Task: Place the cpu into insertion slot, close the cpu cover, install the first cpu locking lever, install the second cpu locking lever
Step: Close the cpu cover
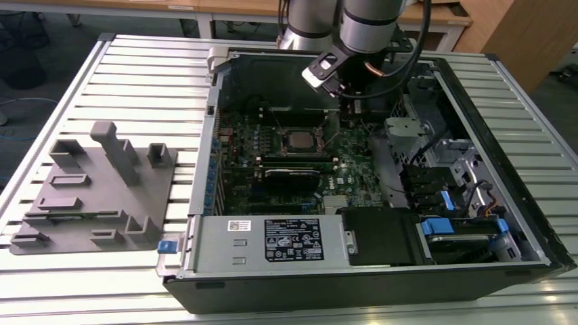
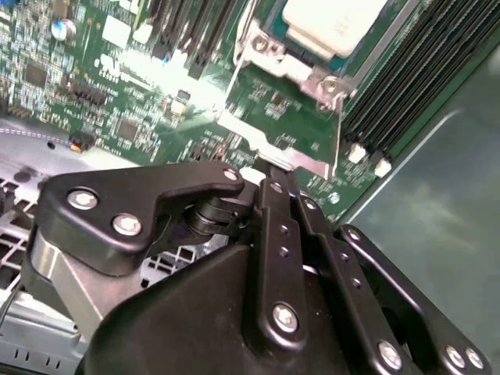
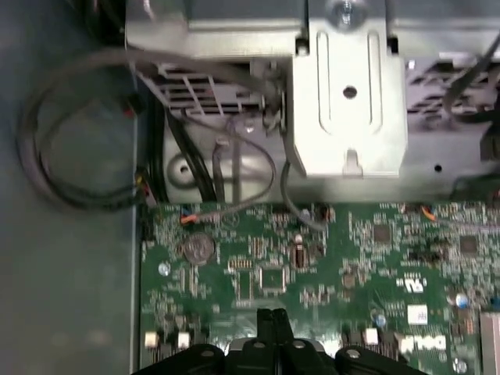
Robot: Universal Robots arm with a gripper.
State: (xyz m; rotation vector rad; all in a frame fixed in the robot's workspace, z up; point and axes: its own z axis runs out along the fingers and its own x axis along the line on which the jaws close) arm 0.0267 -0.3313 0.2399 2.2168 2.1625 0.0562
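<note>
The cpu (image 1: 302,140) lies with its dull silver top up in the insertion slot (image 1: 283,128), in the middle of the green board inside the open computer case. In the second wrist view the cpu (image 2: 336,19) has the silvery cpu cover frame (image 2: 301,70) around it. A thin wire lever (image 2: 237,78) runs along one side of the socket. My gripper (image 2: 281,186) is shut, its tips just short of a silvery metal tab (image 2: 273,152) at the socket's edge. In the first wrist view the gripper (image 3: 272,316) hangs over the board with nothing between its fingers.
The arm (image 1: 366,27) reaches into the case from the far side. Long black memory slots (image 2: 406,78) flank the socket. A metal bracket (image 3: 349,101) and loose cables (image 3: 70,156) lie by the board's edge. A grey fixture (image 1: 99,189) sits at the exterior view's left.
</note>
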